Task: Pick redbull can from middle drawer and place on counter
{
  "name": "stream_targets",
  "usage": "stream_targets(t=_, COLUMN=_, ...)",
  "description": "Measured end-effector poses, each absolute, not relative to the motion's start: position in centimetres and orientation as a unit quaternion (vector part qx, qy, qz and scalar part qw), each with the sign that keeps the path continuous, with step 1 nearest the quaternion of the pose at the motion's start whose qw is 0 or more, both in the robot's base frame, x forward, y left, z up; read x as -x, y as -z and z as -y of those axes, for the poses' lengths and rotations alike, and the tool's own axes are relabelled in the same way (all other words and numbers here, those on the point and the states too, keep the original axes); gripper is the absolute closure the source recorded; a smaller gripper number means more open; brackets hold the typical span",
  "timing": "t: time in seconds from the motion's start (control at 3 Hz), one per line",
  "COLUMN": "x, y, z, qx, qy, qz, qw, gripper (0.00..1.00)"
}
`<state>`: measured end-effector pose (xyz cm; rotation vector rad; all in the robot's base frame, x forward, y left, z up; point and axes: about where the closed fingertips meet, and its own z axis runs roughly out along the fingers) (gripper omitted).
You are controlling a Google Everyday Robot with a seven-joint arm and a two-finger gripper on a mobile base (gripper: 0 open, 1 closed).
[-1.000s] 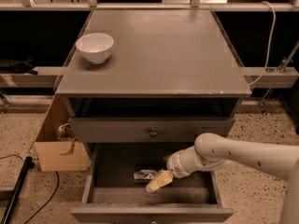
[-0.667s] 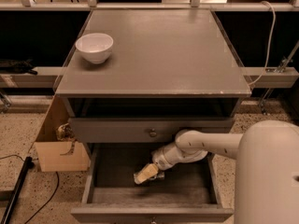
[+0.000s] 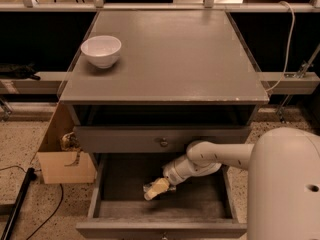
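The middle drawer (image 3: 200, 199) is pulled open at the bottom of the grey cabinet. The redbull can (image 3: 147, 187) lies on its floor left of centre, and only a small silver end of it shows. My gripper (image 3: 156, 189), pale yellow, reaches down into the drawer from the right and is right at the can, covering most of it. The counter (image 3: 170, 54) is the flat grey top of the cabinet, above the drawers.
A white bowl (image 3: 101, 50) stands at the counter's left rear. The upper drawer (image 3: 160, 140) with a brass knob is shut just above my arm. A cardboard box (image 3: 65, 164) sits on the floor to the left. My white body (image 3: 285, 184) fills the lower right.
My gripper has moved left across the drawer onto the can, which now is mostly covered. My arm and body have come closer on the right. The can has not moved.
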<state>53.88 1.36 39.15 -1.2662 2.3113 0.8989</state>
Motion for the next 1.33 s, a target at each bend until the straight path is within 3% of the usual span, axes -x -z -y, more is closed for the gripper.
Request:
stream_targets(t=0.67, x=-53.12, y=-36.73, z=0.32, qx=0.446, qy=-0.299, qz=-0.829, qw=0.155, gripper=0.00)
stream_targets(t=1.0, x=-53.12, y=-36.72, z=0.32, qx=0.446, qy=-0.299, qz=-0.829, qw=0.155, gripper=0.18)
stream_targets(t=1.33, x=-53.12, y=-36.72, z=0.31, qx=0.446, qy=-0.299, qz=-0.829, qw=0.155, gripper=0.43)
